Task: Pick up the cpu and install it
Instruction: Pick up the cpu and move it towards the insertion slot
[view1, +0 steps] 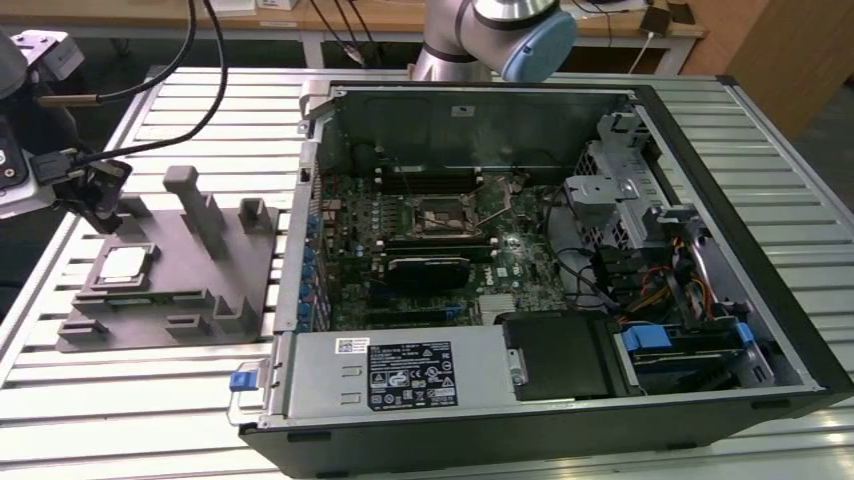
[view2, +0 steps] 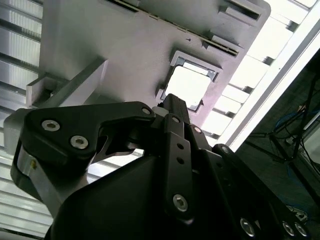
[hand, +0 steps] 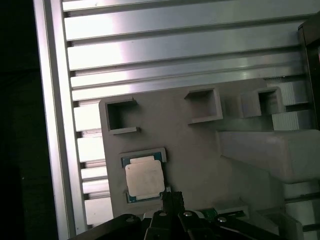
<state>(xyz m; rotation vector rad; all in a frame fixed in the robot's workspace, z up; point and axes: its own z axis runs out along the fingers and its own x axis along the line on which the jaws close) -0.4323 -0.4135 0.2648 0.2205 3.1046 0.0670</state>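
Below the tool (hand: 172, 198), which is pressed together and empty, the cpu (hand: 144, 179) lies flat in the grey fixture (hand: 200, 145), apart from it.

A slatted aluminium table (view1: 774, 150) carries two loads. A grey plastic fixture (view1: 180, 300) lies beside an open computer case (view1: 467, 125).

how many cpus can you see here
1. The cpu lies in a recess of the grey fixture, to the exterior view's left of the open case. The socket inside the case holds none.
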